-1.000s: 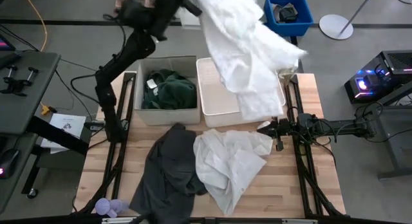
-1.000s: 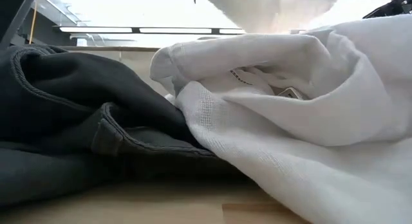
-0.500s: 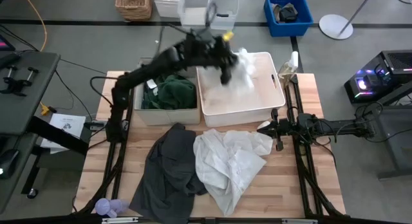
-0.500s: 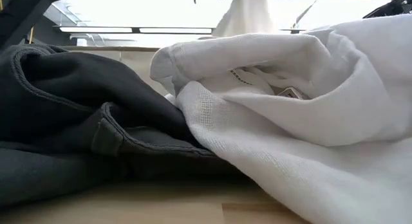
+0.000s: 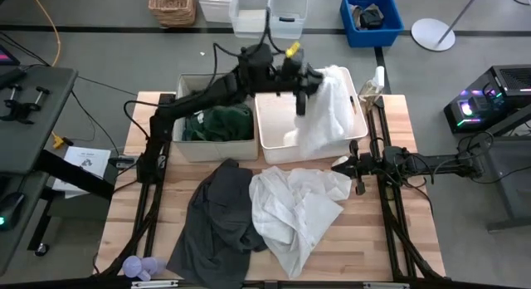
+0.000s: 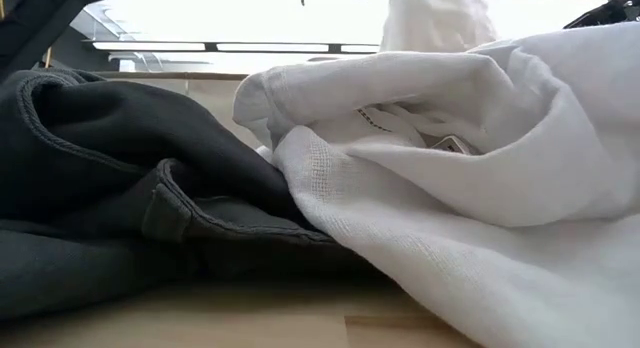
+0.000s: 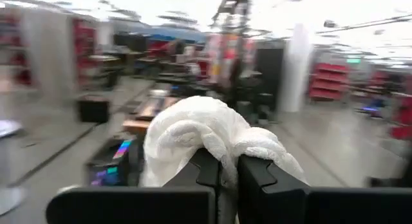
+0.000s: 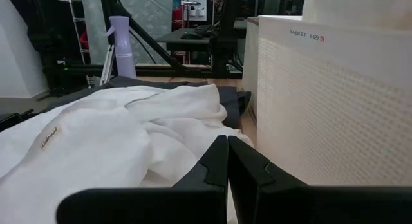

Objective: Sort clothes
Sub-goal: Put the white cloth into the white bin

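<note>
My left gripper [image 5: 304, 83] is shut on a white shirt [image 5: 328, 108] above the white basket [image 5: 274, 138] at the far right. The shirt also shows in the low view [image 6: 440, 16]. A dark green top [image 5: 220, 123] lies in the grey bin [image 5: 177, 115] to the basket's left. A dark grey garment [image 5: 214, 227] and another white shirt [image 5: 299, 210] lie crumpled on the table, and both show in the low view [image 6: 100, 168] [image 6: 450, 188]. My right gripper [image 5: 338, 164] is shut and rests low beside the basket's near right corner, at the lying shirt's edge [image 8: 96, 147]. My left gripper pinches a bunched part of the white shirt [image 7: 212, 137] between its two fingers; the cloth bulges out past the fingertips [image 7: 207, 166]. The fingers reach about level toward the table's right. The shirt hangs slack below them, its lower part [image 5: 319, 135] in the basket.
A lavender bottle stands at the table's near left corner. A spray bottle [image 5: 370, 88] stands by the basket's far right corner. Bare wood shows at the near right [image 5: 382, 239]. A wicker basket and bins stand on the floor beyond the table.
My left gripper has swung from high over the far edge down and toward the table's right, over the white basket. The white shirt, spread wide in the air a second ago, has come down and now hangs bunched into the basket.
</note>
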`<control>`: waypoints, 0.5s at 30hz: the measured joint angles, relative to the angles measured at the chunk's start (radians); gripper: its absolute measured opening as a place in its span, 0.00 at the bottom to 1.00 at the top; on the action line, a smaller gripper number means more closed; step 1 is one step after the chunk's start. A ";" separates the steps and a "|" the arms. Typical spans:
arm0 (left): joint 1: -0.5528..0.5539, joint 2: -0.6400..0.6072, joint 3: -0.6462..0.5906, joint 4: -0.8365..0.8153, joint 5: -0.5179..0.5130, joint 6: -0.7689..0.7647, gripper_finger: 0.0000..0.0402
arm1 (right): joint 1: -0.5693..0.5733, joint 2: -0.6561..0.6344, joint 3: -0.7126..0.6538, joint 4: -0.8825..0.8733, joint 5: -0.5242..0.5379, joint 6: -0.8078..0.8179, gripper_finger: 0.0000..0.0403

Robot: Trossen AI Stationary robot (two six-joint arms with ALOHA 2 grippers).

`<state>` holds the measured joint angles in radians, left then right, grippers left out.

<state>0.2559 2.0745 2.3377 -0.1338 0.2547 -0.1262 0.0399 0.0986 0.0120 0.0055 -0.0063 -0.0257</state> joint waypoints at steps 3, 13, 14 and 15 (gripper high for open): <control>0.063 -0.015 0.001 -0.115 -0.100 0.037 0.02 | 0.000 0.000 0.000 0.000 0.000 0.000 0.00; 0.139 0.042 0.000 -0.580 -0.138 0.052 0.23 | 0.000 0.000 0.000 0.000 0.000 0.000 0.00; 0.128 0.050 0.000 -0.605 -0.125 0.069 0.28 | 0.000 0.000 0.000 0.000 0.000 0.000 0.00; 0.112 0.059 0.000 -0.621 -0.120 0.090 0.33 | 0.000 0.000 0.000 0.000 0.000 0.000 0.00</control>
<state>0.3683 2.1333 2.3379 -0.7553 0.1349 -0.0360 0.0395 0.0990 0.0120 0.0055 -0.0063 -0.0257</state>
